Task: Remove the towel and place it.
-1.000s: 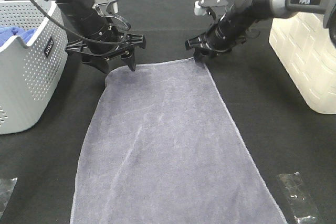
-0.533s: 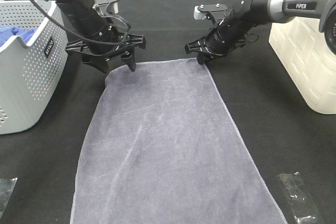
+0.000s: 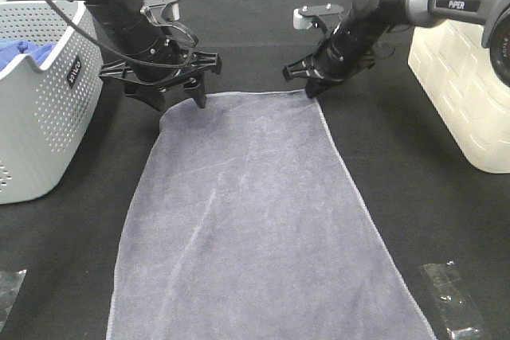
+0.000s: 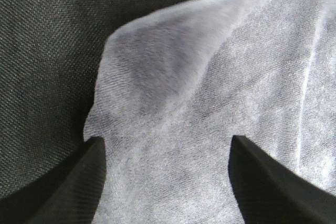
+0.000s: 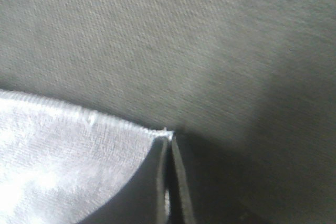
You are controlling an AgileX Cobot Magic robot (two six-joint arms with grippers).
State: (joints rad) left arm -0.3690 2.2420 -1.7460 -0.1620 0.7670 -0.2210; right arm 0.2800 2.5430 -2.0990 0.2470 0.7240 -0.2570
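At the left edge of the table, a grey perforated plastic basket is standing with a bright blue cloth bunched inside it. Just beside it, the left fingers are hanging spread wide over the far-left corner of the towel, gripping nothing. In the left wrist view, both black tips are hovering above the pile, with the rounded corner lying ahead of and between them.

The towel is lying flat and fully spread on the black woven table. Its long axis is running from the two arms toward the near edge, and its far short hem is stretching between the two sets of fingers. It is a slate-grey, faintly purplish microfibre, soft and napped, with a pale stitched hem and a few shallow creases.

At the far-right corner, the right fingers are pressing fully together. In the right wrist view they are meeting exactly at the hem's tip, so they are probably nipping only the very corner, which looks like a thin hold.

Each arm is sitting at its own corner, so a lift is probably waiting on the left fingers closing. Further right, a cream ribbed container is standing clear of the towel.
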